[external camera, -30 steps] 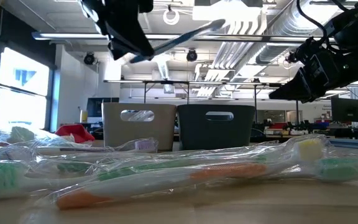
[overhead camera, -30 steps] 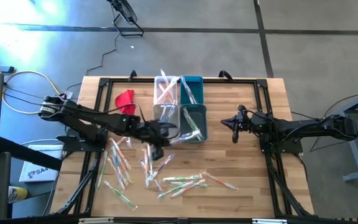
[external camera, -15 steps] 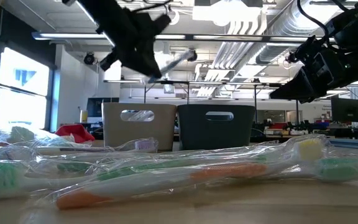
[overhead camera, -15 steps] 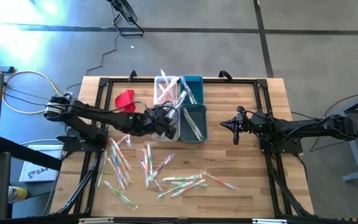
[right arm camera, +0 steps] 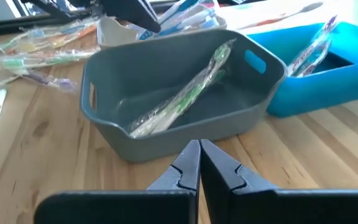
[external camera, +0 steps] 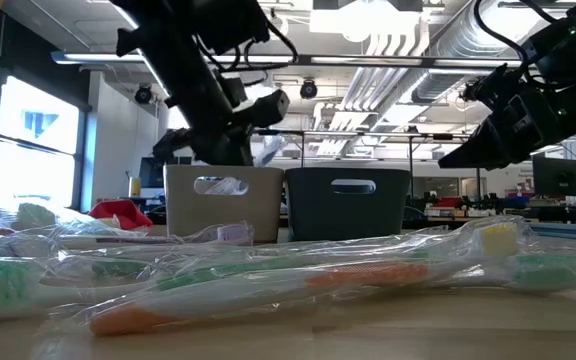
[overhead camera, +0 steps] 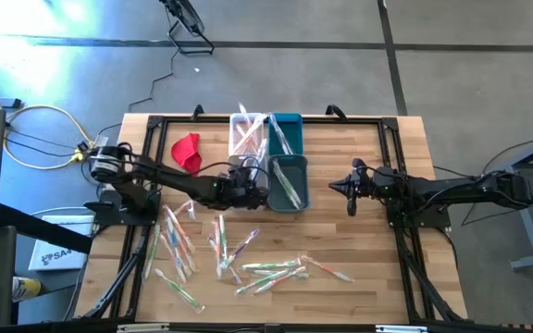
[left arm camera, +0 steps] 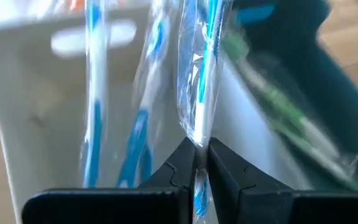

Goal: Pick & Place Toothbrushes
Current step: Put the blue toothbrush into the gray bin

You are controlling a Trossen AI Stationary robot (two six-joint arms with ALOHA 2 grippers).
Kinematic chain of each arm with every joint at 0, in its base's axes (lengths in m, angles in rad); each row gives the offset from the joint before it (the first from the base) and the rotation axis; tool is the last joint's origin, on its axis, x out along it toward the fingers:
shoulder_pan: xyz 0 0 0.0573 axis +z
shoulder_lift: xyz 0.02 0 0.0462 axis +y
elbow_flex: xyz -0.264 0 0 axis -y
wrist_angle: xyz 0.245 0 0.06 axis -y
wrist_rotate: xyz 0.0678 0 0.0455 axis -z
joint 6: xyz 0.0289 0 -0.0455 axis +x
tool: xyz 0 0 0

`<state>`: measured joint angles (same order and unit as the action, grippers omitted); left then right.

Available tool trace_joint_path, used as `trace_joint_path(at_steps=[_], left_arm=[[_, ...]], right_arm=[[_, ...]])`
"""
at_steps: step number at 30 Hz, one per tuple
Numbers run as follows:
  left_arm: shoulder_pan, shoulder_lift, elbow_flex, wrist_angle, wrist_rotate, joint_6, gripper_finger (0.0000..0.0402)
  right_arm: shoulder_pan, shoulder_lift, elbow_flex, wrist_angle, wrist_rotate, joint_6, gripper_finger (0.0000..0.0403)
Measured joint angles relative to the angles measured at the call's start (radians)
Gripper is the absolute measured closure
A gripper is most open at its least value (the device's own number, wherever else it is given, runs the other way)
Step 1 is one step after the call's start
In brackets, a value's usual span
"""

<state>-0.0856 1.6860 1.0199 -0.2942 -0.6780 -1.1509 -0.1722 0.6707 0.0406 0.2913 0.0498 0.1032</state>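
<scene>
My left gripper [overhead camera: 252,188] [left arm camera: 196,163] hangs over the near light bin [overhead camera: 259,166] [external camera: 223,205], pointing slantwise down, shut on a blue-and-white toothbrush [left arm camera: 199,87] in a clear wrapper. More blue toothbrushes [left arm camera: 135,137] stand in that bin. Beside it the dark grey bin [overhead camera: 291,182] holds a green toothbrush [right arm camera: 185,93]. Many wrapped toothbrushes [overhead camera: 248,261] lie loose on the near half of the table. My right gripper [overhead camera: 337,187] [right arm camera: 199,152] waits shut to the right of the grey bin, holding nothing. My left gripper pinches the blue-and-white toothbrush through its wrapper between its two fingertips, on the handle [left arm camera: 196,140] near one end. The fingers come slanting down from the table's left. The toothbrush runs on ahead of the fingers, over the light bin's opening, clear of the table.
Two more bins stand at the far edge, a white one [overhead camera: 245,129] and a teal one [overhead camera: 285,125] [right arm camera: 328,68], each with toothbrushes sticking out. A red cloth [overhead camera: 186,148] lies at the far left. Bare wood stretches on the table's right side [overhead camera: 378,250].
My left gripper has come down toward the near light bin and rolled about its own line, still shut on the blue toothbrush. The toothbrush, which stuck out sideways high above the bins, now points down toward the light bin's opening.
</scene>
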Motion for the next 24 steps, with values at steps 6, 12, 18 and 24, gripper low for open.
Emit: trace_joint_path(at_steps=[6,12,18,24], left_arm=[[-0.002,0.014,-0.001,-0.018,0.067,-0.039,0.0377],[-0.001,0.014,-0.001,-0.022,0.119,-0.041,0.0376],[0.000,0.014,-0.001,-0.023,0.141,-0.057,0.0367],[0.001,0.014,-0.001,-0.023,0.141,-0.082,0.0329]], right_arm=[[0.000,0.000,0.000,-0.001,0.000,0.000,0.0399],[0.000,0.000,0.000,-0.001,0.000,0.000,0.0399],[0.000,0.000,0.000,-0.001,0.000,0.000,0.0399],[0.000,0.000,0.000,-0.001,0.000,0.000,0.0399]])
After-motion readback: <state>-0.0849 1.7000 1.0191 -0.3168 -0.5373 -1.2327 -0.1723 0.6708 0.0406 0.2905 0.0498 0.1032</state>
